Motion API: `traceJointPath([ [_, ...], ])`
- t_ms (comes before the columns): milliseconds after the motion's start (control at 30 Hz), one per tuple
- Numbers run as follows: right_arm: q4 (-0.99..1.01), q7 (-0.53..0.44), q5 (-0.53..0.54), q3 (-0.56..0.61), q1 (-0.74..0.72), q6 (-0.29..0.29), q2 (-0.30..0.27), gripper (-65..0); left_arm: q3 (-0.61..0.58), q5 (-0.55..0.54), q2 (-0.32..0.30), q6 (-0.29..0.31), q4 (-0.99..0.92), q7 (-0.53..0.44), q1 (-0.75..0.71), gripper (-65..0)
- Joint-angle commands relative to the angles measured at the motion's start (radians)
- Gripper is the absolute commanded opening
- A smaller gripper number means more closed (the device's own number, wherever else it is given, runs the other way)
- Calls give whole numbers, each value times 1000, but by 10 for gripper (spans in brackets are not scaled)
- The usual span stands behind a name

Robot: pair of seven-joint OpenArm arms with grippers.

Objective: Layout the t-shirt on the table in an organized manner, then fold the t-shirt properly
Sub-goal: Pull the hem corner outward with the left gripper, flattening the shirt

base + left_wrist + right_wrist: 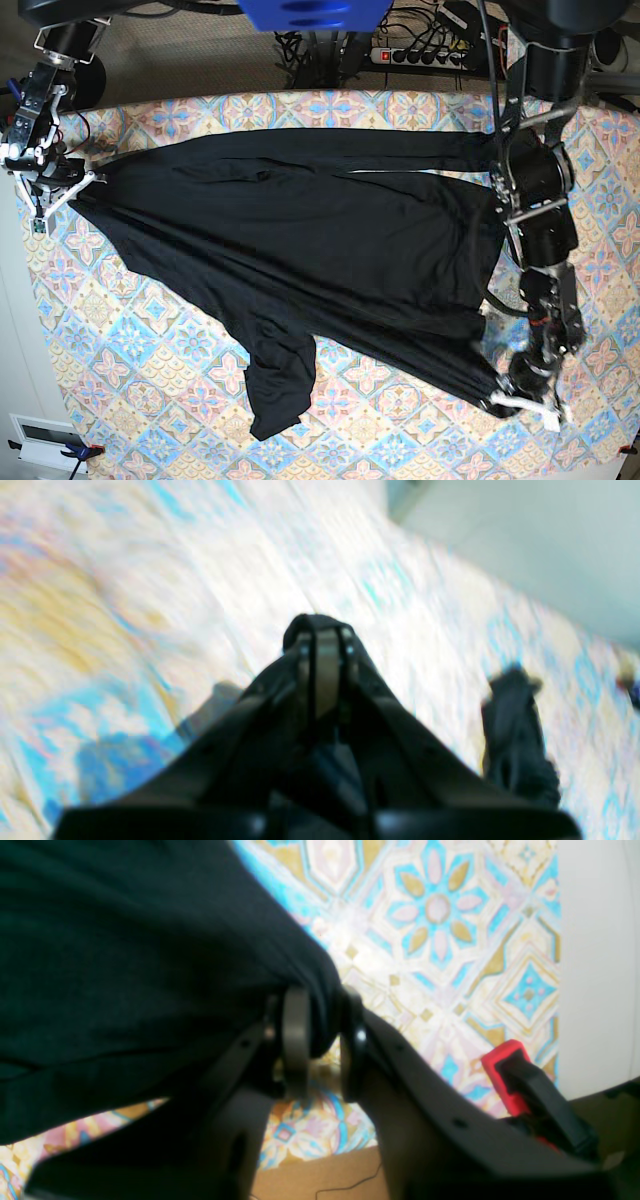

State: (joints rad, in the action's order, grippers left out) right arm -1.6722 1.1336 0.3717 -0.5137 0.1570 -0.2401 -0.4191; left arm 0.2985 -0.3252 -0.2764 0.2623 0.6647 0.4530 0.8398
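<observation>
Currently: T-Shirt Spread Across Table, Both Grippers Closed on Fabric

Currently the t-shirt (300, 230) lies spread across the table (150, 340), its black body reaching from the base view's left edge to its right side. One long sleeve runs along the far edge toward the right; the other sleeve hangs down the middle, ending near the table's front edge. The fabric shows diagonal folds and is not flat.

The right gripper (320, 1030) sits at the garment's left end in the base view. In its wrist view, a bunched corner of black fabric is pinched between the two fingers, which stand narrowly apart around the cloth.

The left gripper (322, 650) sits at the lower right corner of the garment in the base view, raised above the table. Its wrist view is motion-blurred; the jaws are closed together, with a small fold of black cloth around the tips.

A red-and-black clamp (530, 1090) is fixed at the table edge beside the right gripper. A power strip (420, 55) with cables lies on the floor beyond the table.
</observation>
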Motion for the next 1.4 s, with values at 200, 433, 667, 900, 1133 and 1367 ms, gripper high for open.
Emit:
traceJointPath([
  [200, -59, -16, 2, -10, -10, 3, -25, -558, -6, -12, -28, 12, 14, -43, 155, -648],
  [433, -108, -19, 2, -7, -4, 3, -25, -559, -6, 103, -27, -4, -194, -202, 264, -616],
  [667, -133, -20, 2, -6, -3, 3, -25, -559, -8, 169, -22, -156, -262, -267, 298, -369],
  [900, -133, -19, 2, 0, -1, 3, -25, -559, -6, 166, -28, -91, -50, 106, 131, -318],
  [1133, -154, -20, 2, 37, -1, 3, -25, -559, -5, 165, -42, -16, 660, 364, -446, -328],
  [1367, -161, -23, -1, 74, -7, 3, -24, -559, -5, 142, -50, 4, 699, 364, -660, -328],
])
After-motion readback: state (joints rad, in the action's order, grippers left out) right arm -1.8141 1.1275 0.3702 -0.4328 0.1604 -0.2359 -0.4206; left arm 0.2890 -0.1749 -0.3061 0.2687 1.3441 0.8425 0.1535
